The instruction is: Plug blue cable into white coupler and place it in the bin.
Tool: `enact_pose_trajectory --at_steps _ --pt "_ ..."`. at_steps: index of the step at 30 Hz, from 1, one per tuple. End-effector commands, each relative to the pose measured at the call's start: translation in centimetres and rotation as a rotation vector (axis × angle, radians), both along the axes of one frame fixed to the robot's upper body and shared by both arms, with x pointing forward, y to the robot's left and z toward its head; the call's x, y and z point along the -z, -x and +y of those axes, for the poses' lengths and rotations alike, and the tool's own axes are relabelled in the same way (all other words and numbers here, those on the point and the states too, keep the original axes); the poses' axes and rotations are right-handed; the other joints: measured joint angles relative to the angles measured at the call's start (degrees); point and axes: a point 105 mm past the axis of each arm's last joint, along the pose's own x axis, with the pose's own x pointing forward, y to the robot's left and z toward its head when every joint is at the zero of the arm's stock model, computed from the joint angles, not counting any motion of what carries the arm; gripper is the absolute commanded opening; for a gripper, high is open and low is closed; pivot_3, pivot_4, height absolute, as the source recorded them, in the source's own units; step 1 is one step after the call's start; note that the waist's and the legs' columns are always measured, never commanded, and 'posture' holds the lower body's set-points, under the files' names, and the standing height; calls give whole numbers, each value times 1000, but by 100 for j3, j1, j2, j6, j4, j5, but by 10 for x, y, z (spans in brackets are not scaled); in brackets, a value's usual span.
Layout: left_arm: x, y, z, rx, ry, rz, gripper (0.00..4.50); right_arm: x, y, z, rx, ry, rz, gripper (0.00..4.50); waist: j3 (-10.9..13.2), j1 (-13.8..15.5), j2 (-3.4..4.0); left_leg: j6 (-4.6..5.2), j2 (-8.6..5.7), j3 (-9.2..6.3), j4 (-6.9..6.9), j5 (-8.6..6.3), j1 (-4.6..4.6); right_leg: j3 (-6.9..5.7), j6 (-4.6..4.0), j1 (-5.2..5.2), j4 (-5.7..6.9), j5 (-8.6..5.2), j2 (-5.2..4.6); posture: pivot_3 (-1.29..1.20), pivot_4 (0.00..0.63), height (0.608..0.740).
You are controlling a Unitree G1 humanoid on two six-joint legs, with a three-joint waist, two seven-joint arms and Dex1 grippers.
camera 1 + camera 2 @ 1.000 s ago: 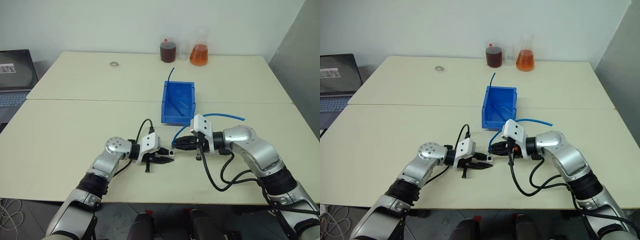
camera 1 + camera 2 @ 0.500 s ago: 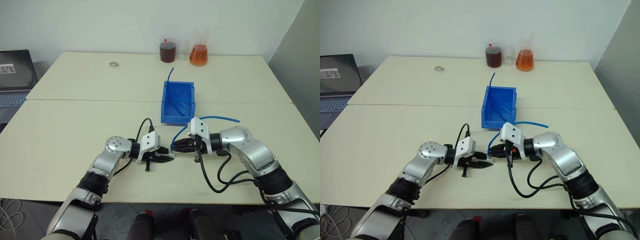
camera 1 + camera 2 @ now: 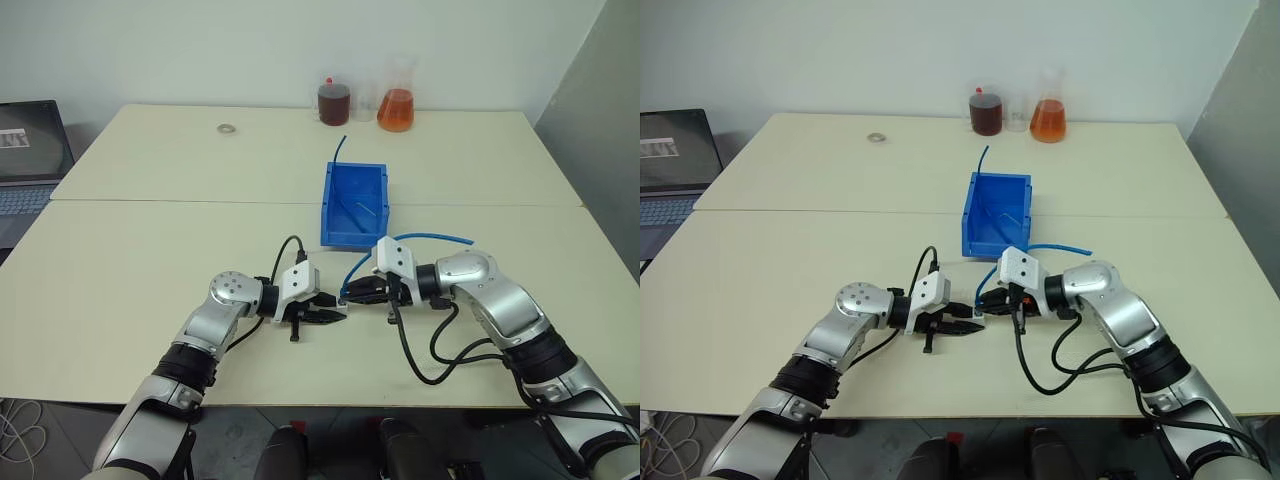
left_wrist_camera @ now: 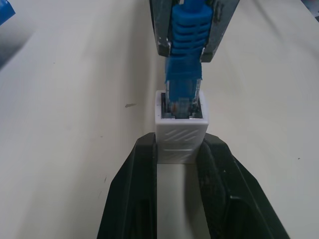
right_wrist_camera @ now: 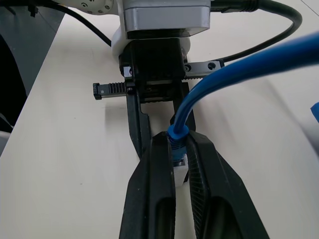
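I'm pinching the white coupler (image 4: 180, 142) steady in my left hand (image 4: 180, 164) while my right hand (image 5: 180, 149), gripping the blue cable (image 4: 185, 45), is seating its plug.

Laptop (image 3: 30, 160) cut off by edge

White coupler (image 4: 181, 130): matt moulded plastic, face ribbed with diagonal hatching. Blue cable (image 4: 186, 30): smooth rubbery sheath, ridged plug boot. Left tool (image 4: 180, 164): semi-gloss black plastic fingers. Bin (image 3: 357, 172): glossy blue plastic. Bench (image 3: 150, 240): smooth matt cream laminate. Flasks (image 3: 397, 98): clear glass.
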Motion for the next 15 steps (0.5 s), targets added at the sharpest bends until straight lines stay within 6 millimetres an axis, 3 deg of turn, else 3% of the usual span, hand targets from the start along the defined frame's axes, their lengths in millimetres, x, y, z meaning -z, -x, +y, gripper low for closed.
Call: enact_pose_trajectory --at_steps 1,6,15 --pt "-9 -7 6 -36 15 -37 771 15 4 -1 -38 82 -37 124 0 0 0 0 0 0 0 0 0 0 0 0 1 0 0 0 150 740" --pt "-7 -4 2 -25 19 -40 771 39 -1 -5 -25 149 -29 124 -7 -6 0 1 0 2 0 1 9 3 0 3 9 0 0 0 150 740" --pt "-4 2 3 -21 16 -37 771 51 5 -9 -40 177 20 124 -12 -9 0 4 -1 6 2 3 29 9 -1 8 36 -2 2 0 150 740"
